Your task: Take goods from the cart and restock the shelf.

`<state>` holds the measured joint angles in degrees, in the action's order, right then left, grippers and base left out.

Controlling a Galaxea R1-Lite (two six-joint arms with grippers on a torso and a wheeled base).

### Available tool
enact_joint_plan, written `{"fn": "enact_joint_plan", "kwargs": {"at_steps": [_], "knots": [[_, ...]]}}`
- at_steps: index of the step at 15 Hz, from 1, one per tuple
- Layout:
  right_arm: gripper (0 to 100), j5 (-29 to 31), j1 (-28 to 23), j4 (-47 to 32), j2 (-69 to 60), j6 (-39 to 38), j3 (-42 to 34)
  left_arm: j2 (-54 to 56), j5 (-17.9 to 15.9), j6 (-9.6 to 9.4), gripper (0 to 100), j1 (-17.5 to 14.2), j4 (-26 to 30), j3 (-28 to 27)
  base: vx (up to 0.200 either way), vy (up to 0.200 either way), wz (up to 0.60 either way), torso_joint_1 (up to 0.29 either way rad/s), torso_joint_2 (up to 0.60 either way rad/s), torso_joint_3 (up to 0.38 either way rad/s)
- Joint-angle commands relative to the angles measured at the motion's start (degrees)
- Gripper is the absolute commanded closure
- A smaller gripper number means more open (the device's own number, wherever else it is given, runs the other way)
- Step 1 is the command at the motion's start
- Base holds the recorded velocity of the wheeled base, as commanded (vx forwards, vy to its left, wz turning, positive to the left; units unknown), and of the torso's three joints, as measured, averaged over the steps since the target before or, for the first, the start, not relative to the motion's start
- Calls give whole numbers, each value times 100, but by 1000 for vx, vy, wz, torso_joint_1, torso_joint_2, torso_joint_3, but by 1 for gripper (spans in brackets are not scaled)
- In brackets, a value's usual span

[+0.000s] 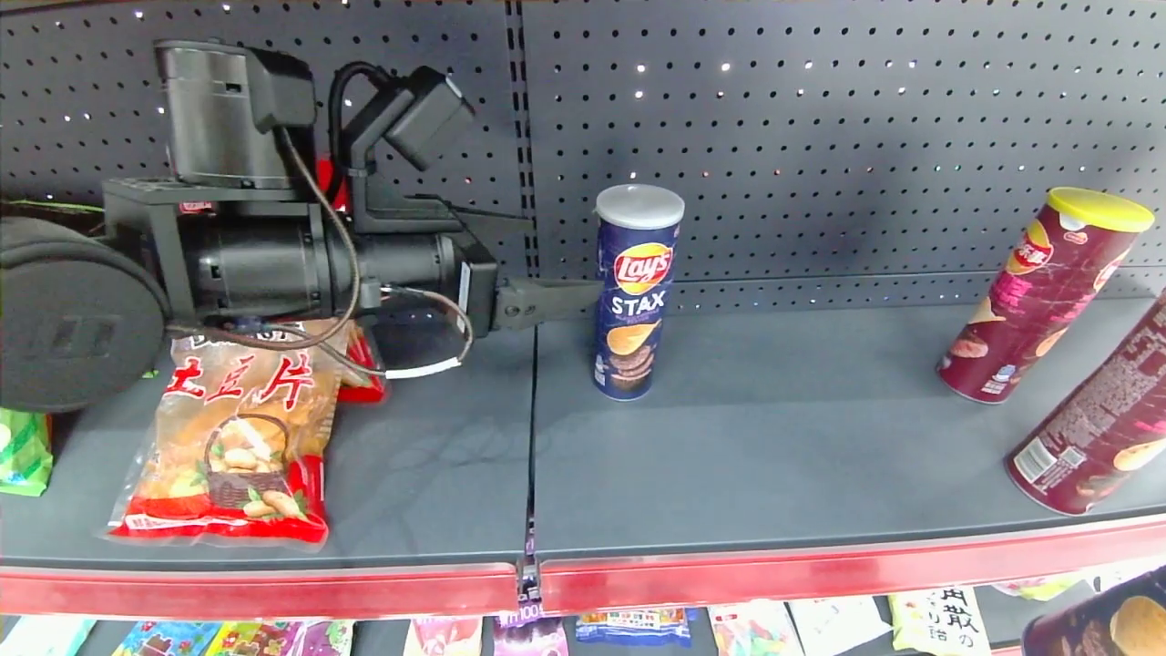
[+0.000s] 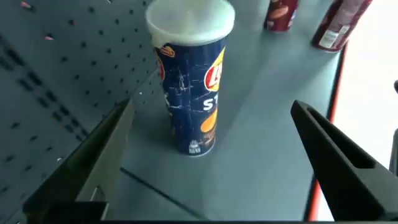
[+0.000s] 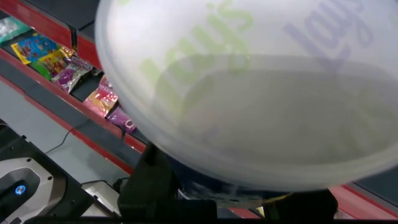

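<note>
A blue chip can (image 1: 633, 301) with a pale lid stands upright on the grey shelf (image 1: 774, 456), close to the pegboard back. My left gripper (image 1: 574, 301) lies level along the shelf just left of the can. In the left wrist view it (image 2: 212, 107) is open, its two fingers (image 2: 93, 168) spread wide, and the can (image 2: 189, 81) stands just beyond the tips, free of them. In the right wrist view a second blue can with a translucent lid (image 3: 249, 93) sits between the dark fingers of my right gripper (image 3: 230, 199), which is shut on it.
Two maroon cans (image 1: 1038, 292) (image 1: 1093, 410) stand at the shelf's right end. A red snack bag (image 1: 237, 428) lies under my left arm, a green packet (image 1: 23, 451) at the far left. A red lip (image 1: 820, 565) edges the shelf front; packets fill the lower shelf (image 1: 638, 629).
</note>
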<state>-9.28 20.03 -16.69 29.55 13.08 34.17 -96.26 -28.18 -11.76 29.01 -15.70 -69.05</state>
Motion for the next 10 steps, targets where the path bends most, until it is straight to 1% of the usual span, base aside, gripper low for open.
{"fn": "enact_joint_plan", "kwargs": {"at_steps": [1, 7, 10], "knots": [[100, -4, -17, -1, 7, -7, -24, -341, 15, -1, 0, 8, -3, -179, 0, 0, 0, 0, 0, 0], [100, -4, -17, -1, 33, -130, -60, -1097, 85, -28, 0, 52, -21, -970, 0, 0, 0, 0, 0, 0], [100, -4, -34, -10, 33, -139, -68, -1299, 85, -28, 0, 157, -12, -1181, 0, 0, 0, 0, 0, 0]]}}
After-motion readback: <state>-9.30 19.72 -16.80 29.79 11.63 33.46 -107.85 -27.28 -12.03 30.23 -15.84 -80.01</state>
